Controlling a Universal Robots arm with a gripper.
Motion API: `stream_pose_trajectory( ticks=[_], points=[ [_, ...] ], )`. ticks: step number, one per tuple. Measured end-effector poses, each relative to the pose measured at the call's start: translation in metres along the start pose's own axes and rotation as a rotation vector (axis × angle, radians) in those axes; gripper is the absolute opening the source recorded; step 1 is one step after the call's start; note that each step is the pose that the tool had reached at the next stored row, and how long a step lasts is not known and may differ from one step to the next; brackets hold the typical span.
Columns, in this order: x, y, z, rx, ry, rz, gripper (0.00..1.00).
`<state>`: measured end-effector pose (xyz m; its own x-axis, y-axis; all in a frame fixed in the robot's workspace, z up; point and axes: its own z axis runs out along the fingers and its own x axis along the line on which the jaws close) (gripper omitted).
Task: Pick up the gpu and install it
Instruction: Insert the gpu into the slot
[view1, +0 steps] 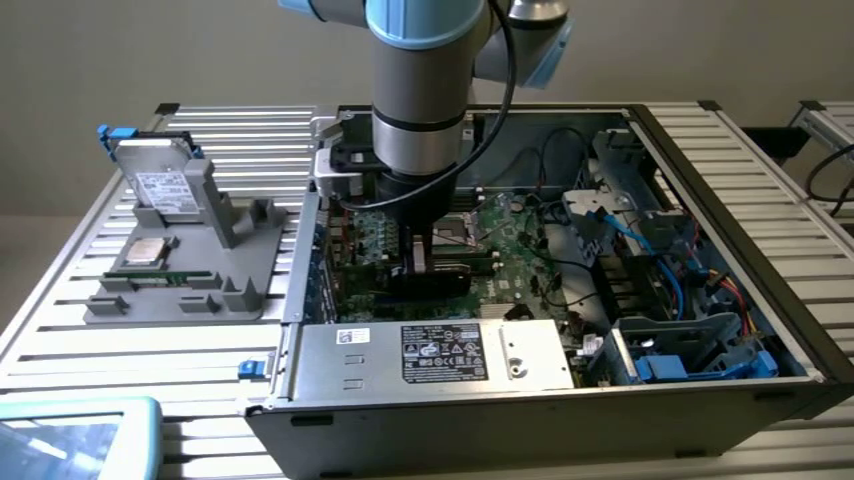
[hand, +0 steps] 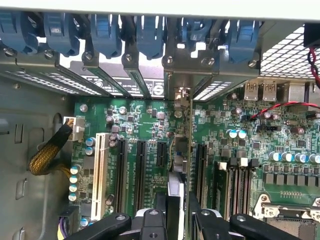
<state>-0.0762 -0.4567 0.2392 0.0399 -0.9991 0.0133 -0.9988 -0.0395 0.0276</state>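
While the exterior view shows it from farther off, the wrist view shows the fingers (hand: 181, 210) clamping the gpu (hand: 181, 150) edge-on above the motherboard (hand: 250, 150)

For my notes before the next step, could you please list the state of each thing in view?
gripper: shut on the gpu, down inside the computer case.
gpu: held upright, edge-on above the green motherboard.
computer case: side panel off, inside exposed.
hard drive: standing in the grey holder outside the case.

No legible text; power supply label (view1: 443, 352) print unreadable.
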Motion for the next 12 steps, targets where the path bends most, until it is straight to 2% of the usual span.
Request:
stream_pose_trajectory(
  ticks=[10, 11, 12],
  points=[
    [-0.0001, 0.0005, -0.0001, 0.0005, -0.0012, 0.001, 0.28],
    [-0.0001, 0.0003, -0.0015, 0.0011, -0.0002, 0.001, 0.4],
    [0.0, 0.0001, -0.0029, 0.0019, 0.0, 0.0, 0.4]
  ],
)
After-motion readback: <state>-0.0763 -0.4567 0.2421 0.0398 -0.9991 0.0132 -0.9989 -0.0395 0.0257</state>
